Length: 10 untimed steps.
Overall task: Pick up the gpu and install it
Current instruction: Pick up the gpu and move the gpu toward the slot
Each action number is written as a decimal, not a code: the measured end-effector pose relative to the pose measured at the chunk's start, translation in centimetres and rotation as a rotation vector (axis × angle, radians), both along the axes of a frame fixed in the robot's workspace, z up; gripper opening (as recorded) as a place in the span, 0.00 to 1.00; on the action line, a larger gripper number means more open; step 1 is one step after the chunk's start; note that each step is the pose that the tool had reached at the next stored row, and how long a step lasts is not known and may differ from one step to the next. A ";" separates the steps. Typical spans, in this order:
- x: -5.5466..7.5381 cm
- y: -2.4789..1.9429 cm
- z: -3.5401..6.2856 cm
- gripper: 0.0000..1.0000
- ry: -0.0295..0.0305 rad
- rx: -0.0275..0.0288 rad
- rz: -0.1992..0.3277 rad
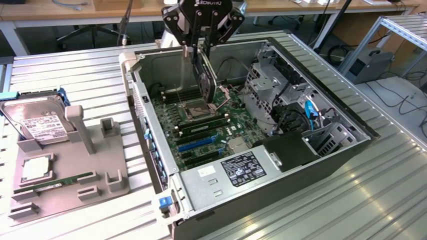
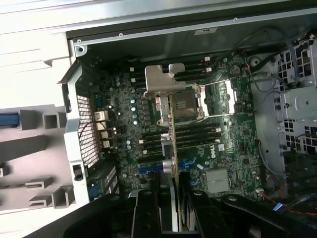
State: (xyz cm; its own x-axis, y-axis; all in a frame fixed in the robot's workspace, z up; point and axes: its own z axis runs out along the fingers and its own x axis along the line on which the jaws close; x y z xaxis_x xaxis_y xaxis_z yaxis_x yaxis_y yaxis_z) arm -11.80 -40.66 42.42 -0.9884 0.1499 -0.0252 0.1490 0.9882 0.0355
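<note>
The tool (image 1: 202, 46) is clamped on the gpu (image 1: 204, 80), which hangs edge-down above the motherboard (image 1: 193, 142). The pickup looks done. The card is not yet seated in the motherboard's slot.

The gripper (image 1: 200, 46) is holding the gpu (image 1: 205, 80) upright above the motherboard (image 1: 200, 142) inside the open computer case (image 1: 280, 195); a hard drive (image 1: 37, 122) is lying well apart on a grey rack (image 1: 80, 165).

"ROBOTIQ" in white on the black hand (image 1: 202, 52); "DELL" on the green motherboard (image 2: 237, 134)
</note>
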 end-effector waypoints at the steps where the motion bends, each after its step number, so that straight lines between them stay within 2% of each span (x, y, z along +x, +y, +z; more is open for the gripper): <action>1: 0.1 0.00 -0.01 0.28 0.0000 -0.0001 0.000; 10: 0.7 0.00 -0.08 0.28 0.0000 -0.0010 0.000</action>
State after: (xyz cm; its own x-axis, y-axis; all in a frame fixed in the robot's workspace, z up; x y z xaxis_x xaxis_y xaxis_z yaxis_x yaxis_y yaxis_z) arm -11.12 -40.66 42.35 -0.9884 0.1499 -0.0253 0.1490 0.9882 0.0345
